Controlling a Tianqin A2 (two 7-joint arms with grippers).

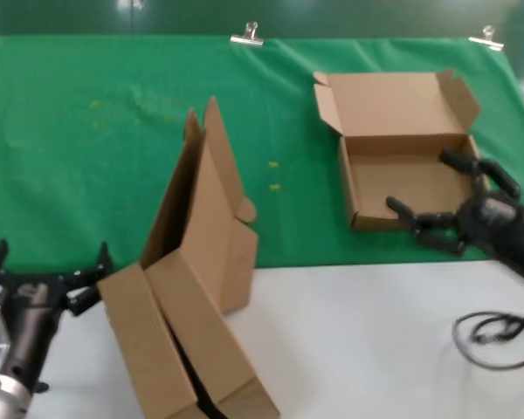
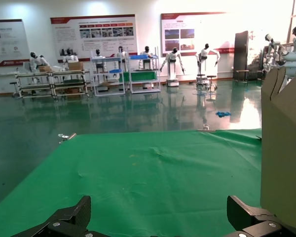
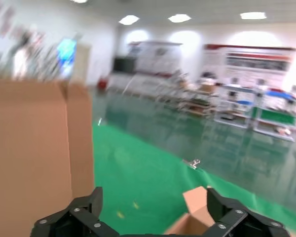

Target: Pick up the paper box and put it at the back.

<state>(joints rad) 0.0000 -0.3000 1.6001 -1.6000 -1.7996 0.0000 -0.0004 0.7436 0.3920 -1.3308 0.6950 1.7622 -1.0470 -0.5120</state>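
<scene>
An open paper box (image 1: 400,153) lies flat on the green sheet (image 1: 87,157) at the back right, lid folded away from me. My right gripper (image 1: 428,185) hovers open over its near right part, one finger above the tray and one at the near wall, holding nothing. In the right wrist view the right gripper (image 3: 153,217) frames the sheet, with a flap of that box (image 3: 196,205) beside one finger. My left gripper (image 1: 51,257) waits open at the near left, and in the left wrist view the left gripper (image 2: 160,217) is empty over the sheet (image 2: 148,168).
Two more cardboard boxes stand in the middle: one propped upright and open (image 1: 205,209), one leaning on the white tabletop (image 1: 183,349). The upright one fills an edge of each wrist view (image 2: 283,158) (image 3: 34,158). Binder clips (image 1: 247,37) hold the sheet's far edge. A black cable (image 1: 498,330) coils near right.
</scene>
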